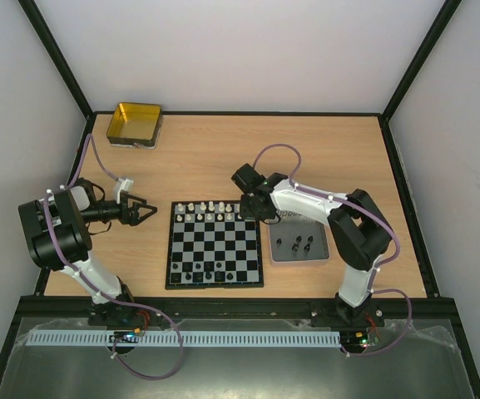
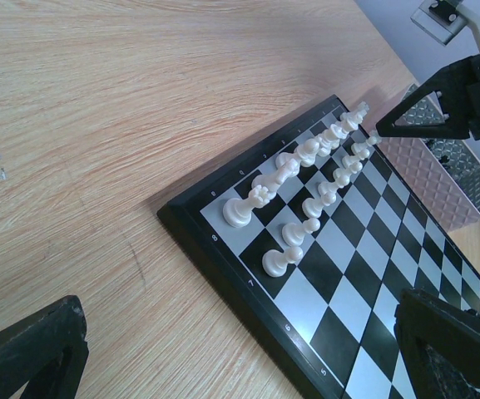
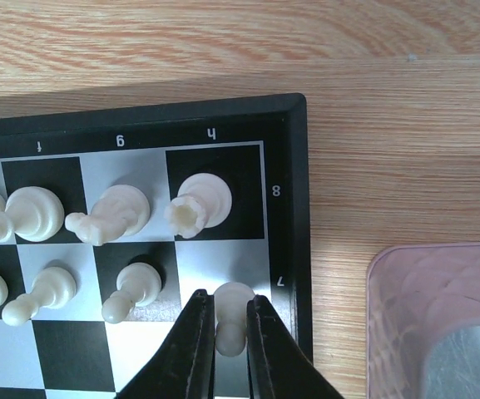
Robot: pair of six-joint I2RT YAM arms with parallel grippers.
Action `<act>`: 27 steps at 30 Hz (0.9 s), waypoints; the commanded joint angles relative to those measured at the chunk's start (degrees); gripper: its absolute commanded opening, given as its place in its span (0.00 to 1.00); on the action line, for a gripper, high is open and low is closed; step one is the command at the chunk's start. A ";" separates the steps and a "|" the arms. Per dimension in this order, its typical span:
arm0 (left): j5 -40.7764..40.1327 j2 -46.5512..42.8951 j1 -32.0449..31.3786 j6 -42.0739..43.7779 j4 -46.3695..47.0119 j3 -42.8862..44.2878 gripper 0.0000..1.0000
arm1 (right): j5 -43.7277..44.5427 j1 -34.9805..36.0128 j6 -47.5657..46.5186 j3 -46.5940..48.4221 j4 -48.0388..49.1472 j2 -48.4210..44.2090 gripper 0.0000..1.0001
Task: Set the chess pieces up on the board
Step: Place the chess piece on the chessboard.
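My right tool (image 3: 230, 298) is pinched almost shut on a small white plastic pawn (image 3: 231, 326), gripping it by the body with the round head showing between the fingers. It hangs over the pale square in the far right corner of the flat black-and-grey chequered chessboard (image 3: 288, 125), just in front of the white rook (image 3: 205, 198). I cannot tell whether its base has met the square yet.

My left tool (image 1: 144, 211) is spread fully wide with nothing in it, parked over the wooden bench (image 1: 323, 158) just left of the board.

To finish this placement well, I would come straight down, keeping the pawn upright and centred on its square. The gap to the neighbouring white pawn (image 3: 131, 287) is tight, so the fingers should open only a little. Then I would lift vertically, because any sideways drift would likely topple that pawn or the rook.

Several small black pieces (image 1: 294, 243) wait in the silver-grey square tray (image 1: 299, 259) beside the board, so I judge the black side to be next.
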 commanded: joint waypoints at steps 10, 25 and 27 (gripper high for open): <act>1.22 0.31 0.19 0.76 0.03 0.66 1.00 | 0.21 0.40 -0.93 1.76 0.94 1.63 0.10; 1.30 0.31 0.28 1.02 -0.24 0.69 1.00 | -0.66 0.40 -1.03 2.59 1.54 3.13 0.11; 1.31 0.39 0.28 1.02 -0.23 0.74 1.00 | -0.67 0.38 -1.02 2.65 1.56 3.09 0.11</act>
